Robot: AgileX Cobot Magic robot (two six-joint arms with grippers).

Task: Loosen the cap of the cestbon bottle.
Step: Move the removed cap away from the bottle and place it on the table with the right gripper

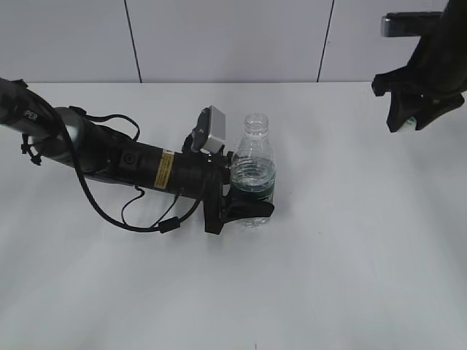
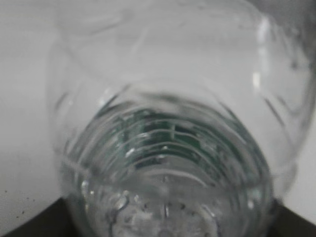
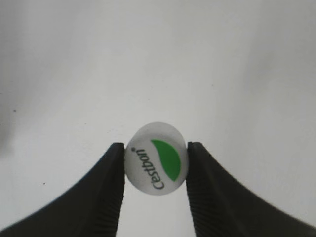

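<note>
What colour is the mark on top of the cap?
Green, a leaf shape on the white cap, beside dark "Cestbon" lettering. The right wrist view shows it best.

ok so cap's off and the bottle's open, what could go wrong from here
The cap is pinched only by its sides between the right gripper's fingertips, high above the table; a slight slip could drop it and let it roll away.

The cestbon bottle stands open with water inside, clamped low on its body by the left gripper. Tilting or squeezing the thin plastic could spill water.
</note>
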